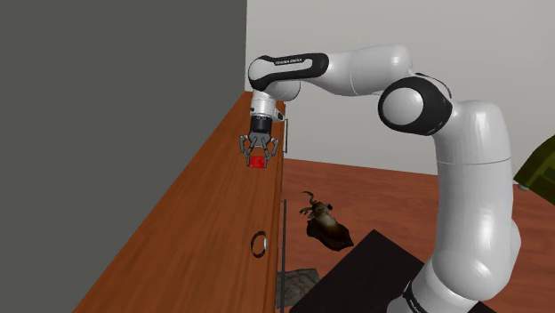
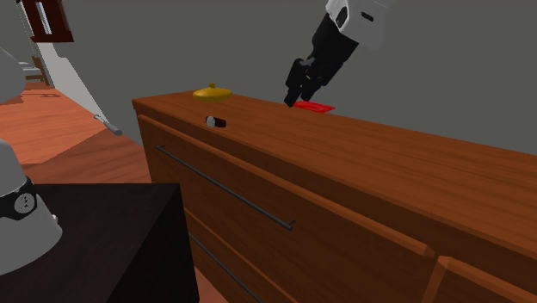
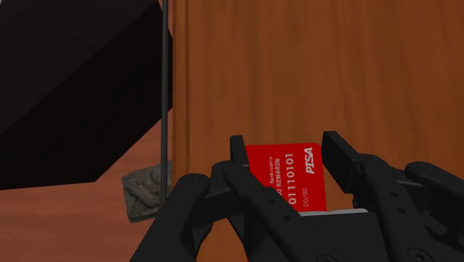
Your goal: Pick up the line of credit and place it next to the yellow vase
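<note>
I see the red card (image 3: 286, 179) lying flat, its long axis along the dresser's (image 2: 387, 163) front edge. The gripper (image 3: 288, 152) is over it, and I cannot tell whether it grips.

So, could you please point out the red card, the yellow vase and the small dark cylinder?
red card (image 3: 286, 179): wrist view, its printed face.
yellow vase (image 2: 212, 92): second exterior view, its body.
small dark cylinder (image 2: 215, 121): second exterior view, its middle.

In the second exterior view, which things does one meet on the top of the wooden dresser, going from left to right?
yellow vase → red card. The open pincer hangs over the card's left end, and the small dark object lies just in front of the vase, so neither gets a place.
</note>
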Robot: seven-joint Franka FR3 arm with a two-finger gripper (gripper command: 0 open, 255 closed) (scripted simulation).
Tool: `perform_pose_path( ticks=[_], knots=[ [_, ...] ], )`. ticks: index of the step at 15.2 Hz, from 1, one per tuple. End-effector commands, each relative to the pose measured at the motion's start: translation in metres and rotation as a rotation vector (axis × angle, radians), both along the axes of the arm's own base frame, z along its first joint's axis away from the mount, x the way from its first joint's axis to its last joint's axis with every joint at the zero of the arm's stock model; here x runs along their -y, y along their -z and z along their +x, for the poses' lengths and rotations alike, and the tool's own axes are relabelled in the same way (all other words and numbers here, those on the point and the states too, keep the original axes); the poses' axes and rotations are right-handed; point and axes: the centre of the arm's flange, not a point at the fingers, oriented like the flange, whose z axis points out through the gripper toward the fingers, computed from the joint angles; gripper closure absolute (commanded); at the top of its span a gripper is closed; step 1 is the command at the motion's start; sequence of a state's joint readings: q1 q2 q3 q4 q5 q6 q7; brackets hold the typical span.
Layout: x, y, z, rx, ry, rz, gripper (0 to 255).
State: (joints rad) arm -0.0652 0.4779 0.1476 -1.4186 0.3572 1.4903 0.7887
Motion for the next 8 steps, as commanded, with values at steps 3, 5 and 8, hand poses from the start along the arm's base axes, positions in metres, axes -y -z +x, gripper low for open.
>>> perform_pose_path(
  ticks=[3, 5, 8],
  knots=[
    [0.000, -0.021, 0.000, 0.000, 0.000, 0.000, 255],
    [0.000, -0.032, 0.000, 0.000, 0.000, 0.000, 255],
    [-0.009, -0.040, -0.010, 0.000, 0.000, 0.000, 255]
  ],
)
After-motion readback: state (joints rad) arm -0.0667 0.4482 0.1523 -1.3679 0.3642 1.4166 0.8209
